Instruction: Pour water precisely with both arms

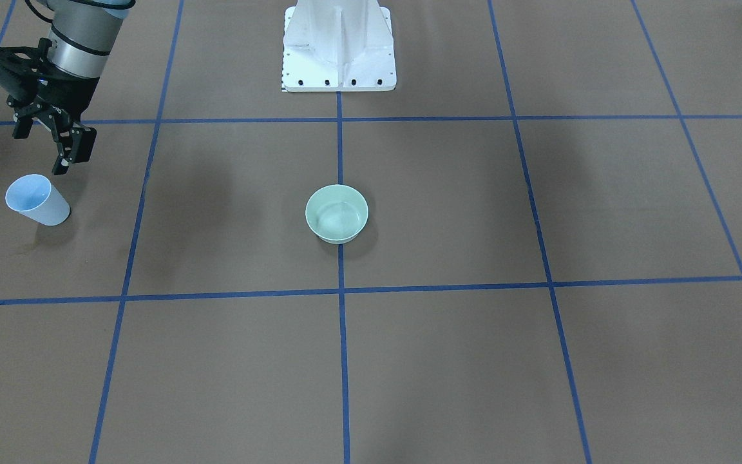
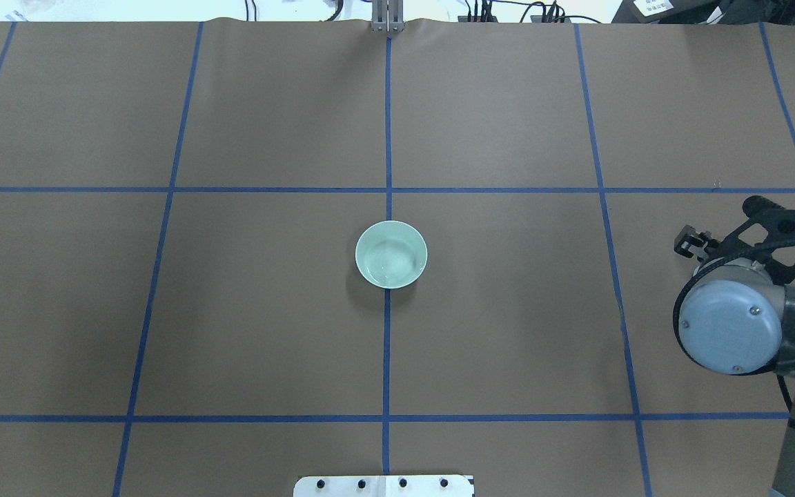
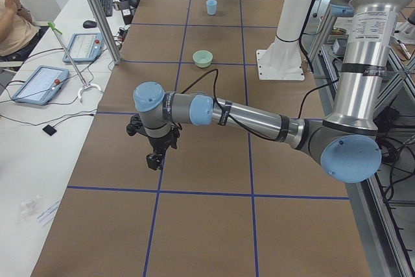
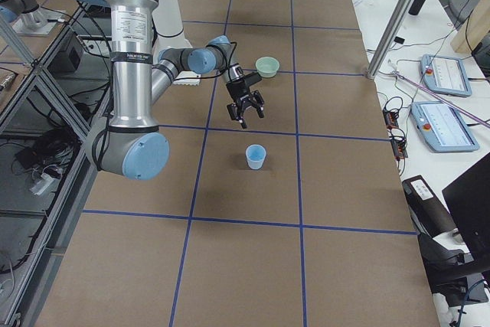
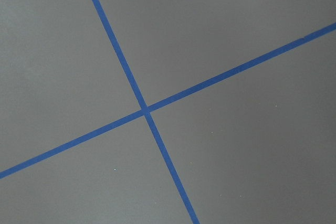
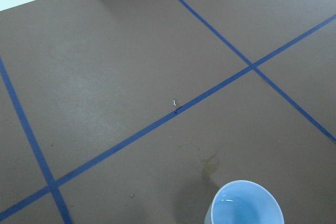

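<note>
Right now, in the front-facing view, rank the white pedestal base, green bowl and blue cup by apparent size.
1. white pedestal base, largest even though the top edge crops it.
2. green bowl and blue cup: nearly alike, so I won't rank them.

We hold our right gripper (image 1: 44, 143) tilted downward with its jaws spread, and our left gripper (image 3: 154, 158) points down, its jaws open too.

Opposed overhead and front views, green bowl (image 1: 337, 213) central in both.
</note>
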Controlling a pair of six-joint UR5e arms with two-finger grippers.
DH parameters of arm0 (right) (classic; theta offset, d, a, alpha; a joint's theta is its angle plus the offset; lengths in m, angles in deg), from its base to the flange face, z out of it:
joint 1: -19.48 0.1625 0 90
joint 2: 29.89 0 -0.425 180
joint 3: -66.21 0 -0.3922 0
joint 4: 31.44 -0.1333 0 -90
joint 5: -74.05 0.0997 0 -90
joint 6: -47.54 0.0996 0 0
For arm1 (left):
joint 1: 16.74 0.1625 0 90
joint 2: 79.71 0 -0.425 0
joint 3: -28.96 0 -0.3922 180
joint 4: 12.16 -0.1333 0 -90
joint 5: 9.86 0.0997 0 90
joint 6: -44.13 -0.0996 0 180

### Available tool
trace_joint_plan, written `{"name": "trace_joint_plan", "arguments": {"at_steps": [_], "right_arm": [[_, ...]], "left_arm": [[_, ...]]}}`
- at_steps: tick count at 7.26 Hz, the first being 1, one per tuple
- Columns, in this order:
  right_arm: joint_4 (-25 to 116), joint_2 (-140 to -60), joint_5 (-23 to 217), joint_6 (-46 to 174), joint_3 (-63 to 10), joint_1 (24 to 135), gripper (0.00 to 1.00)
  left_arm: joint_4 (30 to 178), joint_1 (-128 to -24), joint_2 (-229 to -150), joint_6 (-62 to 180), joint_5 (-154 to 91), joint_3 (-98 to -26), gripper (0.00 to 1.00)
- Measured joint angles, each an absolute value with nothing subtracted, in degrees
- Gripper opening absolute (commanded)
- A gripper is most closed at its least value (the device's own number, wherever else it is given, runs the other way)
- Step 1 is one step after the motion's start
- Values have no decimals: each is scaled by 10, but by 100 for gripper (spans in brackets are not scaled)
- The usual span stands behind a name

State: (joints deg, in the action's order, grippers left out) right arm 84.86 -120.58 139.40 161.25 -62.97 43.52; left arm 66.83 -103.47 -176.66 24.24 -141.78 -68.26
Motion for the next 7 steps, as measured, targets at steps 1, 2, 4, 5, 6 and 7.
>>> {"name": "trace_joint_plan", "arguments": {"at_steps": [1, 2, 4, 5, 6, 7], "right_arm": [[863, -1204, 1367, 1658, -600, 413, 100], [868, -1201, 1347, 1695, -568, 395, 100], [871, -1183, 1331, 1734, -521, 382, 100], [873, -1178, 1329, 1752, -505, 380, 100], [876, -1175, 1329, 1767, -486, 378, 100], [877, -1173, 1329, 1777, -470, 377, 100]], "left_arm": [[668, -1035, -1767, 243, -1418, -684, 100], [668, -1035, -1767, 243, -1418, -686, 100], [668, -1035, -1767, 244, -1431, -688, 100], [667, -1035, -1767, 245, -1445, -689, 100], [667, -1035, -1766, 245, -1451, -689, 100], [667, -1036, -1765, 244, -1453, -689, 100]]}}
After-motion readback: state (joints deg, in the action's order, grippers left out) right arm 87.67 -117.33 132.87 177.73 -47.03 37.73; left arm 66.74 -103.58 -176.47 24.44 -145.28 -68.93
